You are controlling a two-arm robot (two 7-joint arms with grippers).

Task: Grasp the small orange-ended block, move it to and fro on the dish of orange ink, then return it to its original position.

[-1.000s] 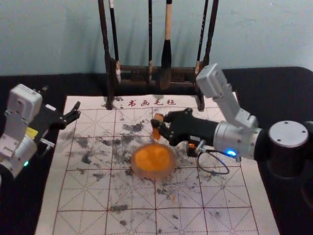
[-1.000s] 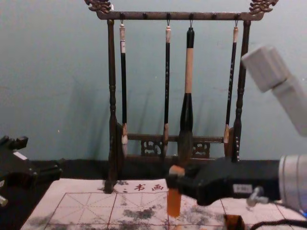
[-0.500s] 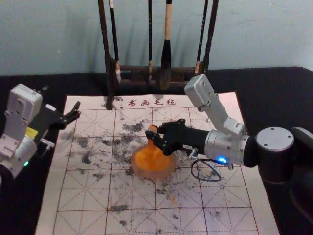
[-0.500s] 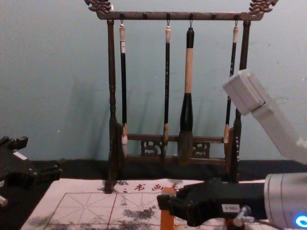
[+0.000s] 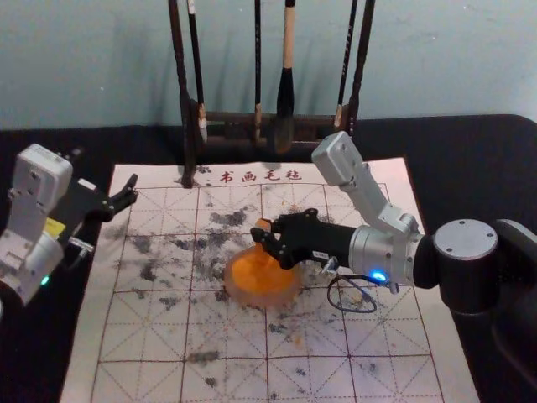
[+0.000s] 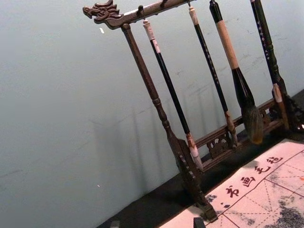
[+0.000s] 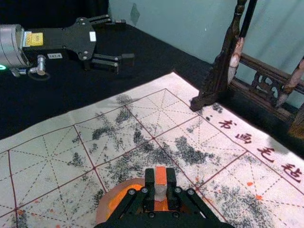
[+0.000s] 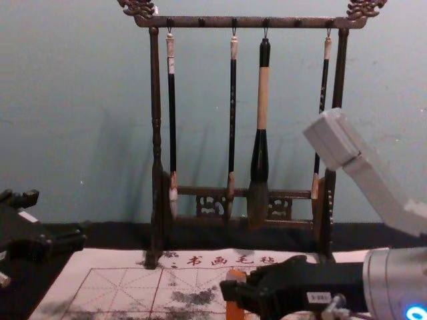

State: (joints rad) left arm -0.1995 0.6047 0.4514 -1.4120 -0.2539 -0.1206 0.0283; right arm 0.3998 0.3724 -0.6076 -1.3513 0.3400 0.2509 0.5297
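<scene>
Over the dish of orange ink (image 5: 243, 290), my right gripper (image 5: 262, 237) is shut on the orange-ended block (image 5: 263, 225), its lower end down at the ink. In the right wrist view the block (image 7: 161, 175) is pinched between the fingertips of my right gripper (image 7: 161, 183), with the ink dish (image 7: 105, 204) partly hidden behind the fingers. The block (image 8: 235, 310) stands roughly upright in the chest view. My left gripper (image 5: 127, 195) is parked open at the left edge of the mat; its fingertips (image 6: 198, 222) edge into the left wrist view.
A wooden rack (image 8: 157, 133) with several hanging brushes stands behind the gridded mat (image 5: 143, 336). The mat bears dark ink smudges and lies on a black table (image 5: 470, 159). A cable (image 5: 352, 311) loops under the right wrist.
My right gripper has moved down and slightly left with the block, from above the dish's back edge to the ink. The left arm has stayed still.
</scene>
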